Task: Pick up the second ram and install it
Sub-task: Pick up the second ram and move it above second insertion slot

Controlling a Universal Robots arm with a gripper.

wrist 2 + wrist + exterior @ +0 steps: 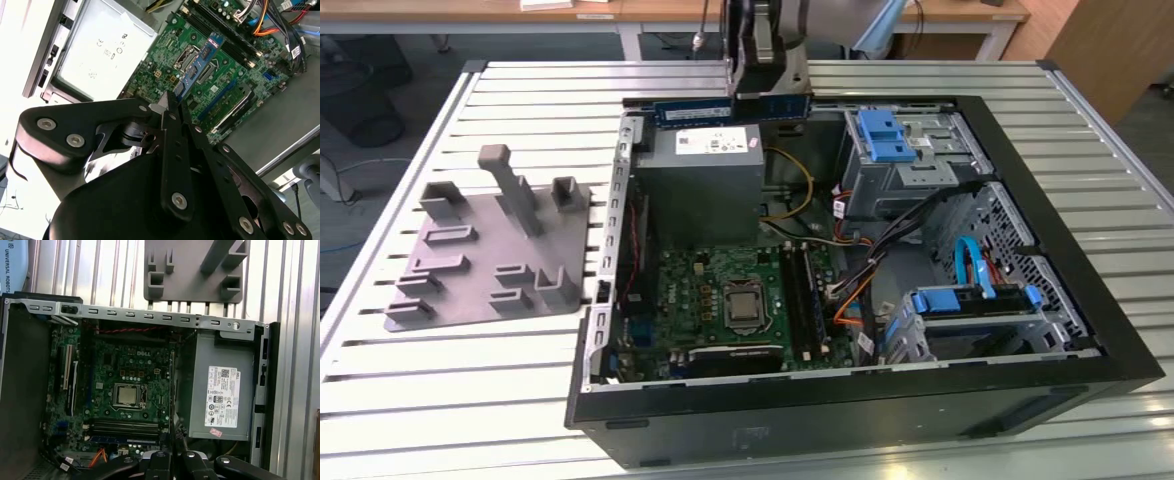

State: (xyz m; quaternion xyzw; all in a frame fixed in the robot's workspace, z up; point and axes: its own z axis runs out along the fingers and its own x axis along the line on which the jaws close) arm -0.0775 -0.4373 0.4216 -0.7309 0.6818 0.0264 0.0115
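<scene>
The second ram (700, 112) is a thin blue strip held level above the back edge of the open computer case (1067, 330), over the grey power supply (700, 175). My gripper (770, 98) is shut on it near its middle. In the second wrist view the fingers (170, 112) pinch the strip (197, 67), which sticks out above the green motherboard (220, 75). The first wrist view shows the ram edge-on as a thin dark line (172, 390) rising from the gripper (170, 460). The long black memory slots (801, 290) lie beside the processor socket (744, 305).
A grey holder tray (487, 255) with upright posts sits on the slatted table at the exterior view's left of the case. Blue drive brackets (887, 135) and loose cables (894, 245) fill the case's other side. Orange and black cables (100, 456) run near the slots.
</scene>
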